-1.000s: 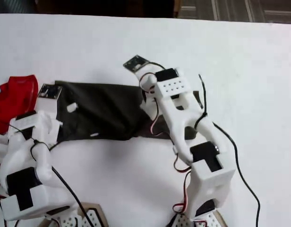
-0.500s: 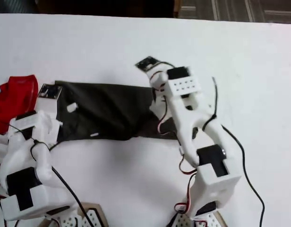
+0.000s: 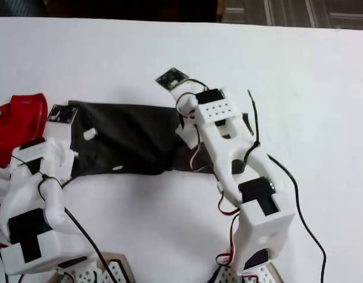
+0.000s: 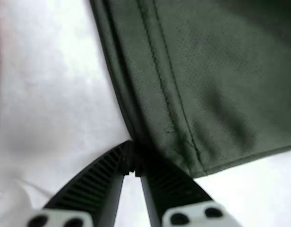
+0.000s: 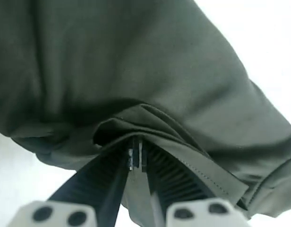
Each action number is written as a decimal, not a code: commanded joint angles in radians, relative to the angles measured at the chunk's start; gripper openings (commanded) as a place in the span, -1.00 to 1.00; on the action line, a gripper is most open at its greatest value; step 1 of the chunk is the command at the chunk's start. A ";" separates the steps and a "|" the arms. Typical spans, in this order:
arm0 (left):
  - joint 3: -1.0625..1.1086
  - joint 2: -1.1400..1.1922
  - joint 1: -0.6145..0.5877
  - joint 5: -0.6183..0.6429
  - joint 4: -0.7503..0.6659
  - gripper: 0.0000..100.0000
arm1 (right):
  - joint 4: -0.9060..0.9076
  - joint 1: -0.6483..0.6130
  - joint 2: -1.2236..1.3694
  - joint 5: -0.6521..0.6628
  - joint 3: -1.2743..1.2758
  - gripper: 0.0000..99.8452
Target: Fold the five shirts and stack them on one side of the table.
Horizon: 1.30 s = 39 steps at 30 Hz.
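The left gripper clenches one end of the shirt and the right gripper a fold well short of the other end, the shirt's long axis running between them.

Two arms on show, both in white printed shells. The left arm is chunky, with black servo blocks set into its joints and a thin black cable looping off it. The right arm carries red and white wires (plus a black lead trailing outside) and a plate dotted with small holes. Up close, the left gripper and right gripper have black ribbed fingers on white bases with dark round holes.
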 commanded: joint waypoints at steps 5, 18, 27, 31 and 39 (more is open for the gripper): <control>-0.019 -0.029 0.020 0.009 -0.005 -0.95 | 0.067 0.053 -0.088 0.002 -0.049 -0.96; -0.305 -0.308 0.048 0.074 0.328 -0.84 | 0.236 0.205 -0.369 0.009 -0.046 -0.96; -0.438 0.087 0.048 0.258 0.229 -0.53 | 0.377 0.286 -0.578 0.011 -0.046 -0.96; -0.619 0.281 0.046 0.319 0.310 -0.53 | 0.437 0.291 -0.673 0.051 -0.044 -0.96; -0.854 0.500 0.046 0.356 0.391 -0.53 | 0.490 0.292 -0.777 0.081 -0.014 -0.96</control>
